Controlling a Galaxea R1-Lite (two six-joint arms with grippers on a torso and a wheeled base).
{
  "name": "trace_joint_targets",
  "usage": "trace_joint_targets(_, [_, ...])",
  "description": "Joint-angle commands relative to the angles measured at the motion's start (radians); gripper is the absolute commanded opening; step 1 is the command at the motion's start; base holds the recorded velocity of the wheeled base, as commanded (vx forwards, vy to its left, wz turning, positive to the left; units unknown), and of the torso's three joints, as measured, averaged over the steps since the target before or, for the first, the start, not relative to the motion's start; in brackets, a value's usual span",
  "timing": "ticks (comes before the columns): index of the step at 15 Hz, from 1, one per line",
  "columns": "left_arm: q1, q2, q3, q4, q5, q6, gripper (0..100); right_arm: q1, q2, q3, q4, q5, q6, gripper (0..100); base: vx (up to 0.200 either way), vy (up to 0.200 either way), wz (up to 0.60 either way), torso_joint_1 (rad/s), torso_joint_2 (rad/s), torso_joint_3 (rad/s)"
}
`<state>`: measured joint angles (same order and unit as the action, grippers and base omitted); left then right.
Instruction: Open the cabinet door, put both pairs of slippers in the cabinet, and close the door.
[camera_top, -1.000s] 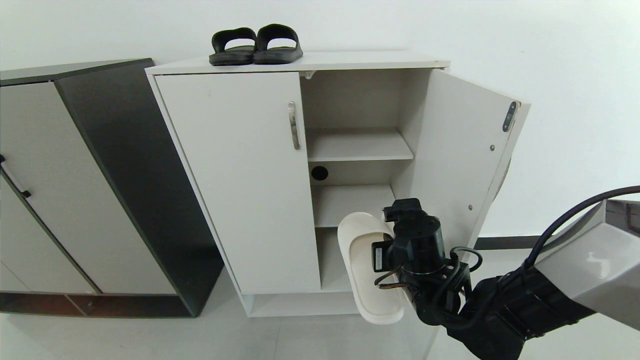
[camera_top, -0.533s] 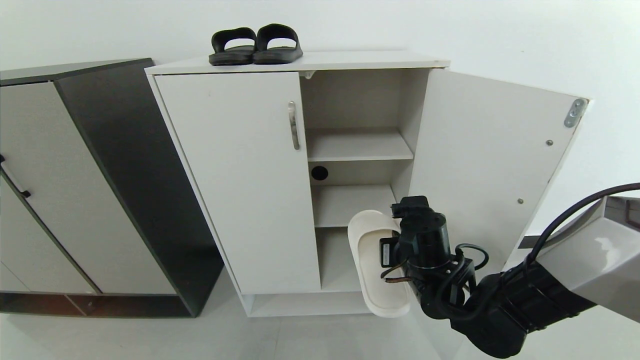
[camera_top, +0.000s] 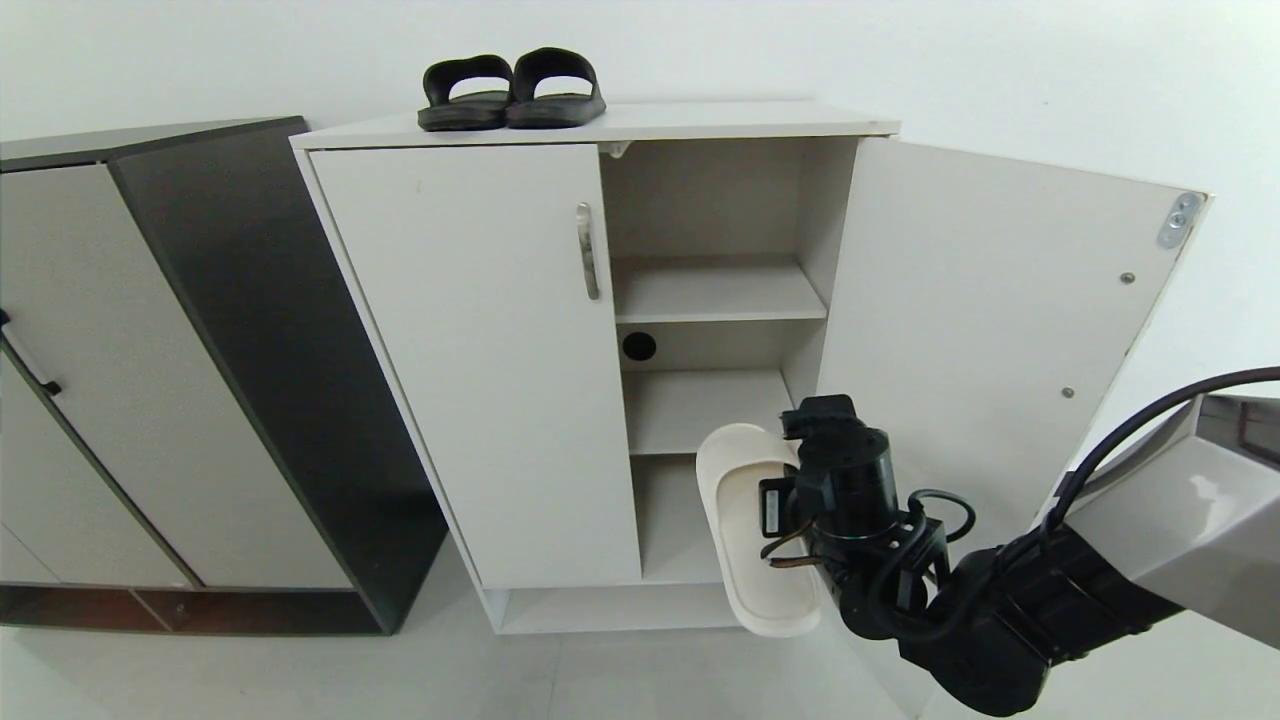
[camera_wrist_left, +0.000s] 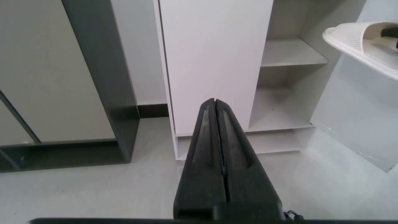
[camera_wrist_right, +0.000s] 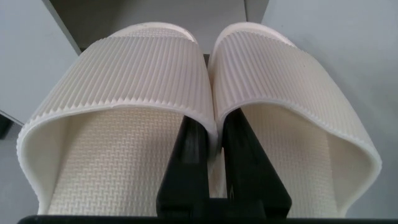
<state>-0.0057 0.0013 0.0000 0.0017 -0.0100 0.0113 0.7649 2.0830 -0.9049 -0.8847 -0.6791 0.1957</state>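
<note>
Pinching white slippers by their touching inner strap edges in clamped right gripper, just short of open cabinet shelves ahead; likely light, soft foam, ribbed, not slippery, straps best grip.

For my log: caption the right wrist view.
Right claw pinches a pair of cream ribbed rubber slippers by their inner edges.

Plain indoor room, home-entryway type setup: white shoe cabinet with shelves, grey dark-sided cabinet just beside it, black slippers on top, bare white wall, pale grey floor.
</note>
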Motion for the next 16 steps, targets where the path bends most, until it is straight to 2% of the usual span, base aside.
trace_joint_targets(1, [0.000, 0.002, 0.000, 0.001, 0.001, 0.001, 0, 0.001, 0.003, 0.000, 0.000, 0.001, 0.001, 0, 0.000, 0.000, 0.00, 0.000, 0.00, 0.000])
trace_joint_targets(16, [0.001, 0.002, 0.000, 0.000, 0.001, 0.001, 0, -0.064, -0.001, 0.000, 0.000, 0.000, -0.019, 0, 0.000, 0.000, 0.00, 0.000, 0.00, 0.000])
